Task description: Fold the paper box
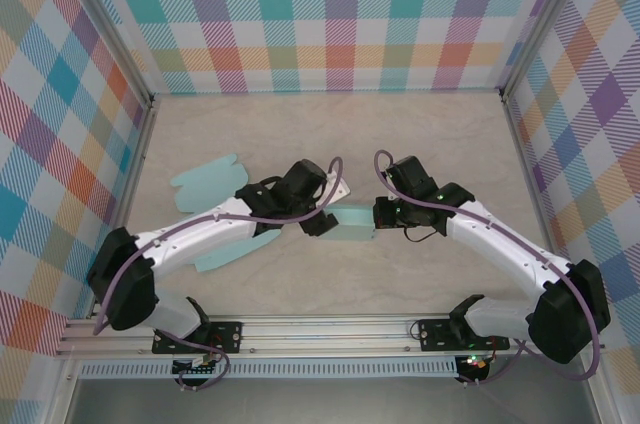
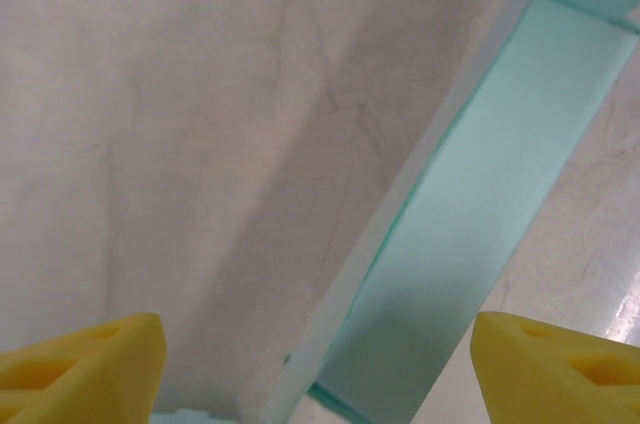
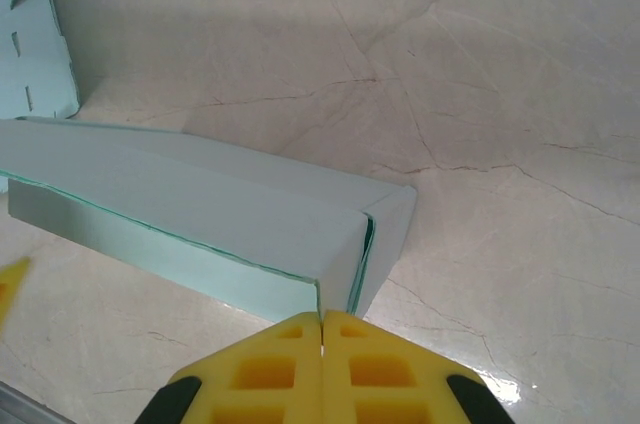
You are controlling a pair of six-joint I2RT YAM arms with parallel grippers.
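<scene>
Two arms meet over the pale teal paper box [image 1: 355, 226] at mid-bench [image 1: 330, 134] in the top view, with flat teal paper sheets [image 1: 205, 182] lying to its left; folding looks about midway, and the next move probably calls for tucking the end flap. The left wrist view has the left jaws spread wide astride a box panel [image 2: 480, 204], gripping nothing. The right wrist view has the right jaws pressed together against the box's near end [image 3: 340, 244], pinching its edge.
</scene>
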